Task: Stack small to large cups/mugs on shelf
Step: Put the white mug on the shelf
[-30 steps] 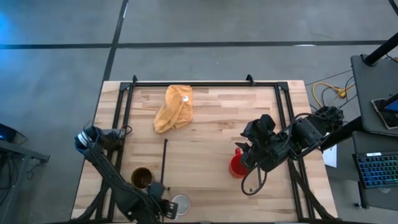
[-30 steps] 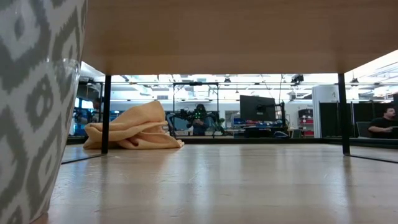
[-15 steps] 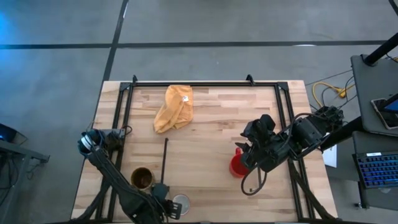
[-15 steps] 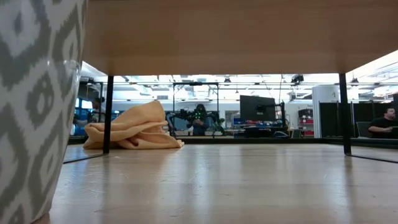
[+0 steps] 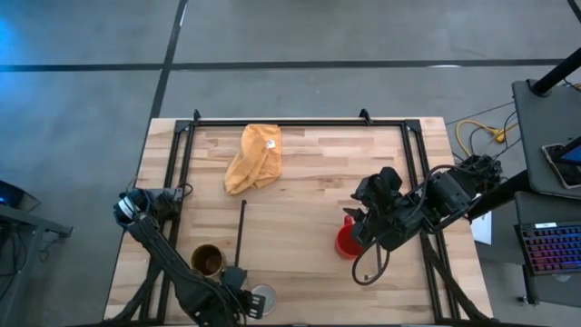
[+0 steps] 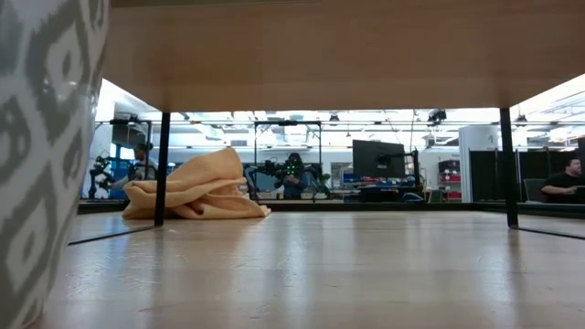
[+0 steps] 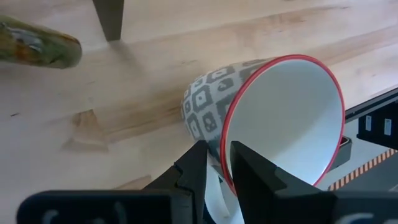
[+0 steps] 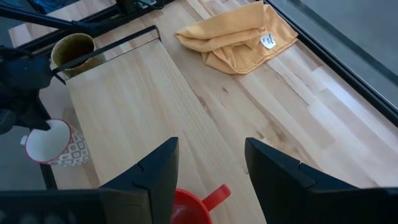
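Observation:
The white patterned mug (image 7: 261,106) with a red rim is tilted in my left gripper (image 7: 214,158) at the table's near edge, in front of the shelf (image 8: 137,106); it also shows in the high view (image 5: 263,299). The brown-gold mug (image 5: 207,261) stands upright on its base on the table beside the shelf's left rail (image 5: 241,234). The small red mug (image 5: 346,242) stands under my open right gripper (image 8: 208,155), clear of its fingers, handle (image 8: 214,194) toward the far side. They do not touch it. My left gripper pinches the white mug's red rim (image 7: 222,163), one finger inside the mouth (image 7: 249,177) and one outside on the patterned wall (image 7: 198,167). The mug is tipped over, its mouth toward the gripper and its base pointing away. Whether its lower side rests on the table cannot be told.
A yellow-orange cloth (image 5: 255,156) lies on the table at the far side. In the low view the shelf's underside (image 6: 320,55) spans the top, its thin black legs (image 6: 164,166) at both sides. Black frame rails (image 5: 300,121) run round the table's edges.
My left gripper has shifted a little toward the table's left edge with the white mug, and the mug has tipped further over. My right gripper and the red mug have kept still.

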`<state>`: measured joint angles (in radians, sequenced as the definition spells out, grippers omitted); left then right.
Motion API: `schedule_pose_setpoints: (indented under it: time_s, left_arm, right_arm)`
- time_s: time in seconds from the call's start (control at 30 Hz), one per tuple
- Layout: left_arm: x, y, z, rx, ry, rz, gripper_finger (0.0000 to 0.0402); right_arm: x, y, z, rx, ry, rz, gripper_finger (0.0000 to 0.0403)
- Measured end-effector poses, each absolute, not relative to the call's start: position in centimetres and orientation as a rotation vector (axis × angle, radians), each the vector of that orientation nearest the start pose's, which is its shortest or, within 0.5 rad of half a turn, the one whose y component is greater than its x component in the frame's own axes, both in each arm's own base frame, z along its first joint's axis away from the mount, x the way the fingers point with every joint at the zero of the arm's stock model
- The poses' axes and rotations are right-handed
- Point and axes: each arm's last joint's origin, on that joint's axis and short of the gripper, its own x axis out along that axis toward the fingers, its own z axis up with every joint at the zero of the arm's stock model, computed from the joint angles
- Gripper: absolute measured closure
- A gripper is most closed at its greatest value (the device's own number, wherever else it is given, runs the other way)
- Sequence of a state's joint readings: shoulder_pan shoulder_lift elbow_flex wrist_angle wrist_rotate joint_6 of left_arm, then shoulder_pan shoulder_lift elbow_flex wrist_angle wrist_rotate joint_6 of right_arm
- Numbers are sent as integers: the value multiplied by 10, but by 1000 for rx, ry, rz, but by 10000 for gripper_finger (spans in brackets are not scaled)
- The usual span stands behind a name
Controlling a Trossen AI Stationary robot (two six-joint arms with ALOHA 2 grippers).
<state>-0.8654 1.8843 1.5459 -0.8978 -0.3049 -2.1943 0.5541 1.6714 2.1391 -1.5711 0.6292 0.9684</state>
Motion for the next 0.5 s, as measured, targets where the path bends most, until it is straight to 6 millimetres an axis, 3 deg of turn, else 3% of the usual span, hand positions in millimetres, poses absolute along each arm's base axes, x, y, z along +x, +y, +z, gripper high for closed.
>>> schedule_pose_setpoints:
  time_s: [0.33, 0.5]
  left_arm:
    - [255, -287, 240, -1264, 1006, 745, 347]
    - [255, -288, 242, -1270, 1012, 737, 379]
  right_arm:
    - [246, 132, 449, 285, 769, -480, 225]
    - [246, 132, 449, 285, 769, -480, 225]
